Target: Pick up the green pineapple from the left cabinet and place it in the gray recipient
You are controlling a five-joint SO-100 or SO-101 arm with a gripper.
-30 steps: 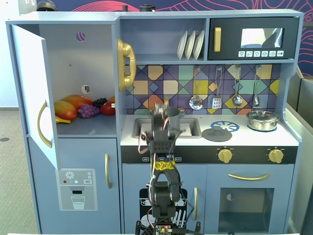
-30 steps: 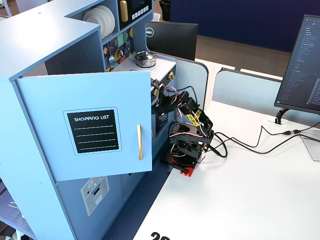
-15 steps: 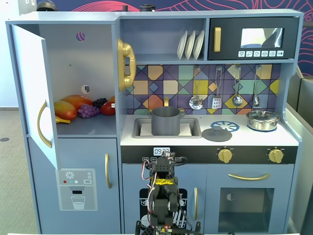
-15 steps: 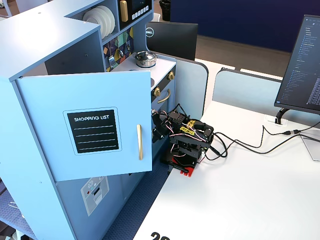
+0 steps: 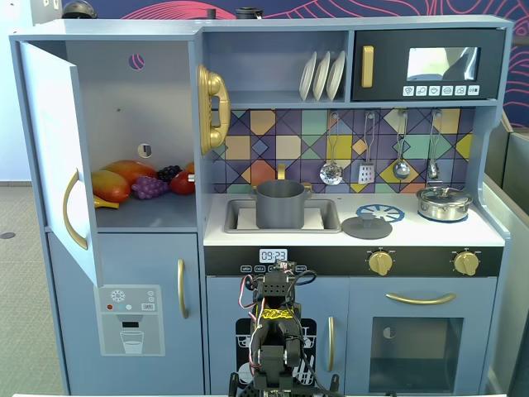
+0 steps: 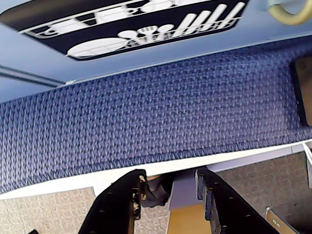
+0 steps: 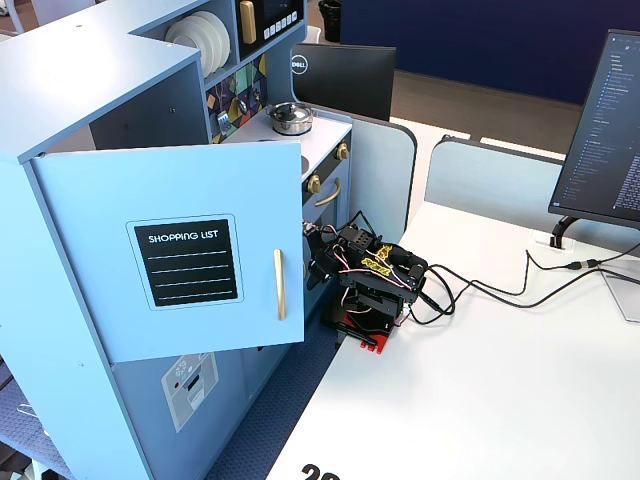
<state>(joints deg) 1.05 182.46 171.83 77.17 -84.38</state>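
Note:
The left cabinet [image 5: 124, 99] stands open, its door [image 5: 51, 149] swung out with a gold handle. On its shelf lie an orange-yellow mango [image 5: 111, 185], purple grapes [image 5: 150, 188] and a red fruit [image 5: 183, 183]. The green pineapple shows in no view. The gray pot [image 5: 280, 207] stands in the sink. My arm [image 5: 275, 327] is folded low in front of the kitchen, also seen in a fixed view [image 7: 372, 277]. In the wrist view my gripper [image 6: 170, 178] is open and empty, pointing down over the blue carpet [image 6: 156, 107] and the white table edge.
A shiny silver lidded pot [image 5: 444, 203] and a loose gray lid [image 5: 367, 227] sit on the counter. The open door with its shopping list [image 7: 170, 250] juts out beside the arm. Cables [image 7: 480, 290] and a monitor [image 7: 600, 130] are on the white table.

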